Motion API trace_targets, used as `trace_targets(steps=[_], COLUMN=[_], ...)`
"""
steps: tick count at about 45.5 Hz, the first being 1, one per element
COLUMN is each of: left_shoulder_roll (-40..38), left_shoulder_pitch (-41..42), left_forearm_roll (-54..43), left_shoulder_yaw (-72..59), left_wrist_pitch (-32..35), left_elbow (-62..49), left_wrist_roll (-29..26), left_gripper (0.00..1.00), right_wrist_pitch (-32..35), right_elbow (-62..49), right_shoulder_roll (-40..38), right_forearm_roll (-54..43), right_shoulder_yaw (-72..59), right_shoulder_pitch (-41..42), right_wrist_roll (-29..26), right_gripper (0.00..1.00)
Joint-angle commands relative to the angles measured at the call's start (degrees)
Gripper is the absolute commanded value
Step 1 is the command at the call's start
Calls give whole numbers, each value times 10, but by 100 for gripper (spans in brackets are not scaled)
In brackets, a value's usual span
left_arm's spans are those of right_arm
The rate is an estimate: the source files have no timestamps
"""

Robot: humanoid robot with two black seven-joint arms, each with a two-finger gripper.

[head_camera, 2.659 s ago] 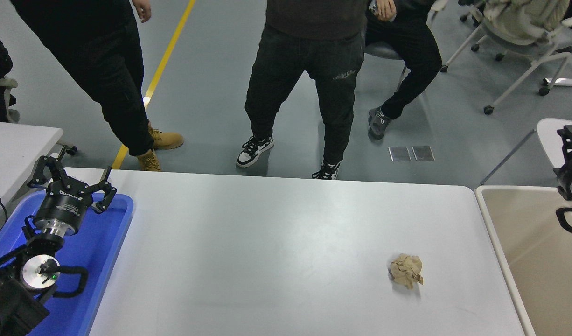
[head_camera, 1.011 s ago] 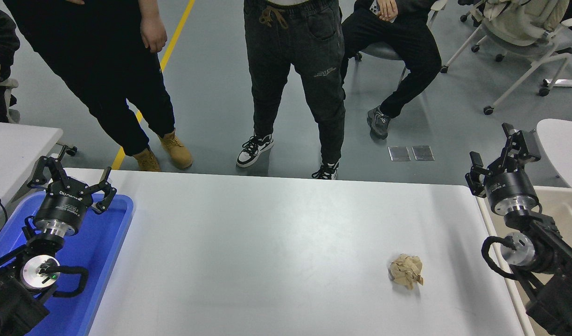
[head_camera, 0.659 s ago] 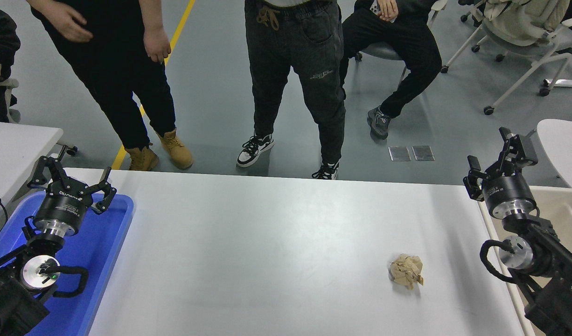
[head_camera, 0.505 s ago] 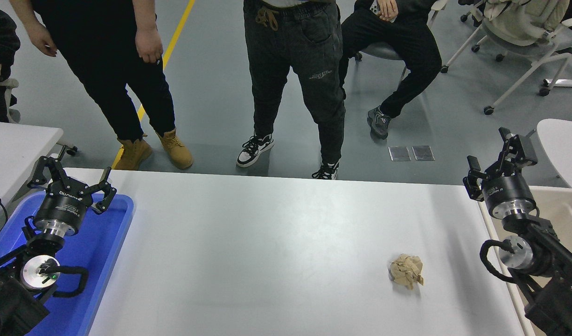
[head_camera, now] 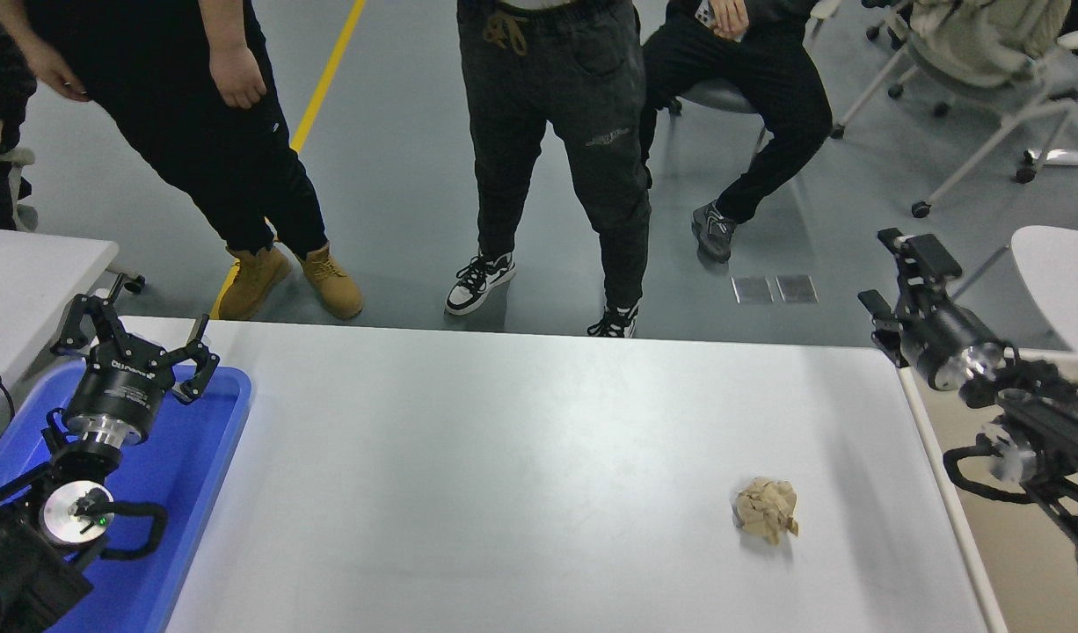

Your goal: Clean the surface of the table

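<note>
Crumpled paper ball waiting on the bench, right claw not yet near it.

The tan paper wad (head_camera: pixel 766 510) sits alone on the white bench surface (head_camera: pixel 504 457), toward its near right side. It looks light, soft and easily crushed, so a loose pinch across its middle should do. The right claw (head_camera: pixel 895 280) hovers spread above the far right corner, well apart from it. The left claw (head_camera: pixel 133 338) sits spread over the blue tray (head_camera: pixel 214 440).
</note>
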Motion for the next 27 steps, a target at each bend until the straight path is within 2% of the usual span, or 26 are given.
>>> trace_targets(steps=[1, 8, 14, 27], left_shoulder_roll=[0, 0, 0, 0], left_shoulder_pitch=[0, 0, 0, 0], left_forearm_roll=[0, 0, 0, 0], left_shoulder_yaw=[0, 0, 0, 0], left_wrist_pitch=[0, 0, 0, 0], left_elbow=[0, 0, 0, 0], left_wrist_roll=[0, 0, 0, 0], left_gripper=[100, 100, 100, 100], right_wrist_pitch=[1, 1, 1, 1], right_elbow=[-10, -8, -2, 20], right_shoulder_roll=[-15, -14, -13, 13], right_forearm_roll=[-121, -287, -386, -463], right_shoulder_yaw=[-211, -276, -318, -361], right_shoulder_pitch=[102, 136, 158, 181], right_wrist_roll=[0, 1, 2, 19], right_gripper=[98, 98, 98, 98])
